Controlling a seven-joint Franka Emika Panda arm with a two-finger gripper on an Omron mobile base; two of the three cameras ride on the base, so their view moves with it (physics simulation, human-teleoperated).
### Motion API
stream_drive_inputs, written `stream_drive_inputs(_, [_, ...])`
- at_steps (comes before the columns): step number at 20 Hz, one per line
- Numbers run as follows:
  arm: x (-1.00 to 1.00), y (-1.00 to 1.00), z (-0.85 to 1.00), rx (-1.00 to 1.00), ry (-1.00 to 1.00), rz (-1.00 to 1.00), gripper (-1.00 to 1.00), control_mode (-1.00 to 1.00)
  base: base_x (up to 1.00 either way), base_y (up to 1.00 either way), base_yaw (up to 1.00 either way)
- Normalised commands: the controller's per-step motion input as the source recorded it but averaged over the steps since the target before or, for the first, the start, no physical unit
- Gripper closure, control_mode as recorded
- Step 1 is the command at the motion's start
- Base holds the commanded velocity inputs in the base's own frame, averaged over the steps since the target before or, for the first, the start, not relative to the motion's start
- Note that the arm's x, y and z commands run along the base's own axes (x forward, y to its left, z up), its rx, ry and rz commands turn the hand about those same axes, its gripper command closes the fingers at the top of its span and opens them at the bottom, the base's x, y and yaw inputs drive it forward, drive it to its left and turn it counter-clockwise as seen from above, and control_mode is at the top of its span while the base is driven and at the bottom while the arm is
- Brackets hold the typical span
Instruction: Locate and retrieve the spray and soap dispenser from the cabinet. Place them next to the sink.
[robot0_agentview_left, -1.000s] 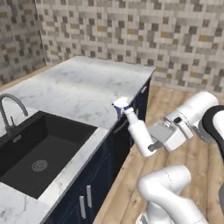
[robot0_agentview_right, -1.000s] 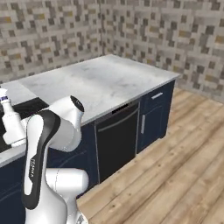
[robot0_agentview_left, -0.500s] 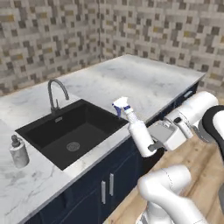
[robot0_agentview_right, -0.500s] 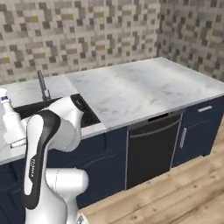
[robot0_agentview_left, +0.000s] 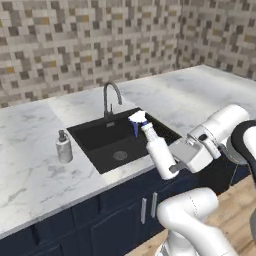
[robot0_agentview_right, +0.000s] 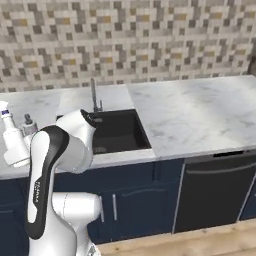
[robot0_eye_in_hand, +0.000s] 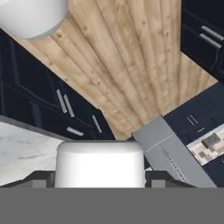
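My gripper (robot0_agentview_left: 171, 165) is shut on the spray (robot0_agentview_left: 155, 147), a slim white bottle with a pale blue trigger nozzle, tilted in the air over the counter's front edge beside the sink (robot0_agentview_left: 150, 125). The right base view has the spray (robot0_agentview_right: 13, 142) at the far left. In the hand view its white body (robot0_eye_in_hand: 100, 162) sits between my dark fingertips (robot0_eye_in_hand: 41, 177). The soap dispenser (robot0_agentview_left: 63, 147), grey with a dark pump, stands upright on the marble left of the black basin; it also appears as the grey bottle (robot0_agentview_right: 29, 125) behind the spray. The cabinet is below the counter.
A dark gooseneck faucet (robot0_agentview_left: 111, 97) rises behind the basin. White marble counter (robot0_agentview_left: 200, 95) stretches to the right of the sink. Navy doors with silver handles (robot0_agentview_left: 147, 207) and a dishwasher front (robot0_agentview_right: 215, 192) run below. A wooden floor (robot0_eye_in_hand: 131, 65) lies underneath.
The whole scene has slid across both base views as the base turned to the left; the sink now sits in the middle. The spray stays in my gripper.
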Motion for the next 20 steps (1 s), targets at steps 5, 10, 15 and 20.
stream_drive_inputs(5, [0.0,0.0,0.0,0.0,0.0,0.0,1.0,1.0,0.23,0.06,0.48])
stream_drive_inputs(10, [0.0,0.0,0.0,0.0,0.0,0.0,1.0,1.0,0.32,0.07,0.44])
stream_drive_inputs(15, [0.0,0.0,0.0,0.0,0.0,0.0,1.0,1.0,0.46,0.15,0.36])
stream_drive_inputs(20, [0.0,0.0,0.0,0.0,0.0,0.0,1.0,1.0,0.71,0.0,0.11])
